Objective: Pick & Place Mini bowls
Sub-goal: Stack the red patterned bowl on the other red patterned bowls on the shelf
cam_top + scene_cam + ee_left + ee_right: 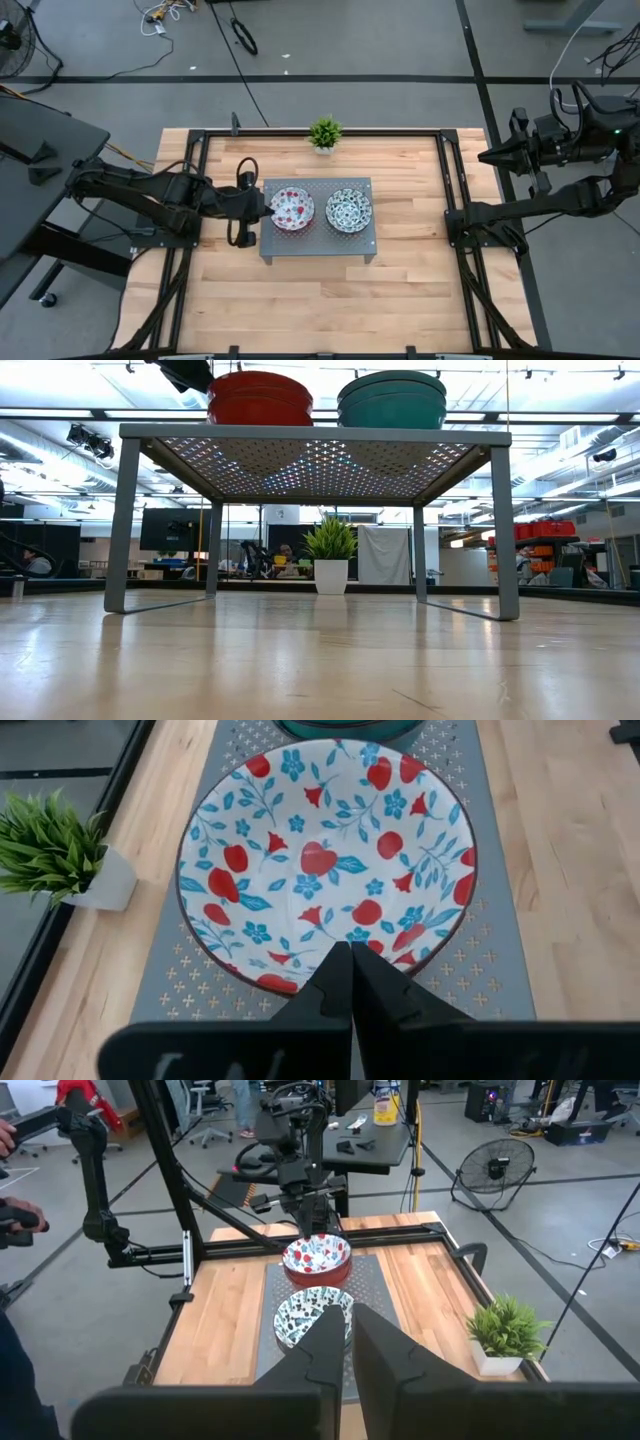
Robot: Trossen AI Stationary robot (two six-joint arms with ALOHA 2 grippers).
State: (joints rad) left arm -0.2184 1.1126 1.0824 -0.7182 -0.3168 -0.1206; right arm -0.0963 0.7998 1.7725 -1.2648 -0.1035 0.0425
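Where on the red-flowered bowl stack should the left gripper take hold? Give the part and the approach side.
Probably the near rim of the red-flowered bowl stack, one finger inside and one outside. The left gripper sits at that edge, fingers shut. The bowls are round, open-topped and upright on the perforated stand, so only the thin lip offers purchase.

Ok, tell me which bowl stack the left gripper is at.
The red-flowered stack, on the rack's left half. The left gripper is shut at its rim; the blue-green stack sits untouched beside it.
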